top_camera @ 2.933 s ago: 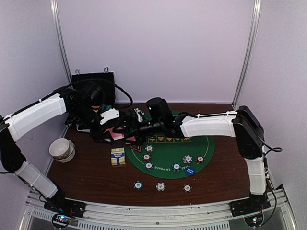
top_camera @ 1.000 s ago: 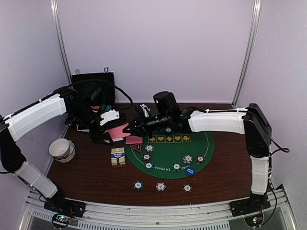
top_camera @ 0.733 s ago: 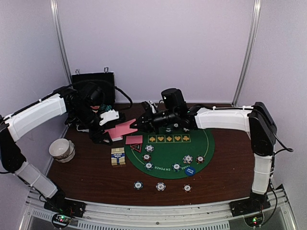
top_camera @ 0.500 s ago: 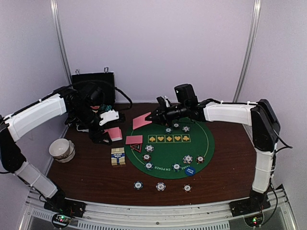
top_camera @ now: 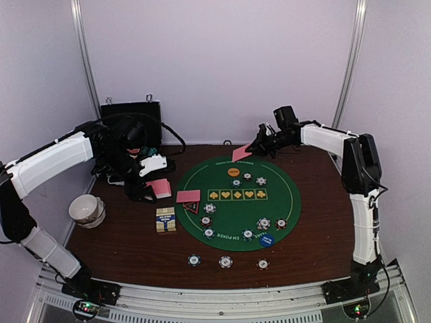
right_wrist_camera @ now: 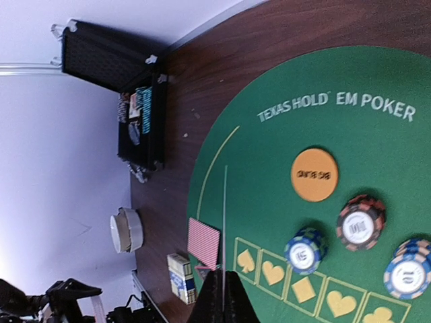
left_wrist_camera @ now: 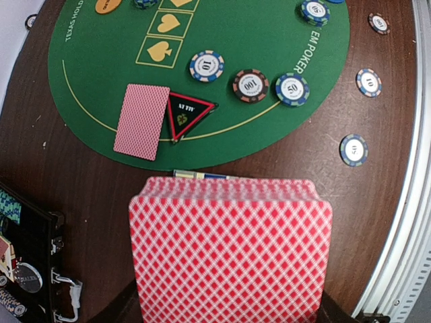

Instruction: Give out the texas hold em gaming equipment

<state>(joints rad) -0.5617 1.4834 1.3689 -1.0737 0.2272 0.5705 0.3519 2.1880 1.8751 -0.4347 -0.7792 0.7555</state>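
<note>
Top external view has the right gripper (top_camera: 256, 147) reached out over the far edge of the green mat (top_camera: 236, 214). It's pinched shut on a single pink-backed card (top_camera: 242, 153), which sits tilted well above the felt near the printed lettering. Left gripper (top_camera: 151, 190) is off the mat's left side, clamped on the deck (left_wrist_camera: 229, 256), which fills the bottom of the left wrist view. One dealt card (left_wrist_camera: 142, 121) lies face-down on the left rim of the mat, right beside the red-black triangle marker (left_wrist_camera: 189, 112). So my read is this is the put-down for the far seat. Tips, if you ask me: bring the wrist lower and level the card out before letting go. From the right wrist view it's edge-on, just a thin line, and dropped from a tilt it'll probably flutter or flip face up. Aim for bare felt just inside the yellow line and stay clear of the orange disc (right_wrist_camera: 313, 174) and the chips (right_wrist_camera: 361, 221) beside it. Open the jaws only a little, then back straight out so the fingers don't drag the card along.
</note>
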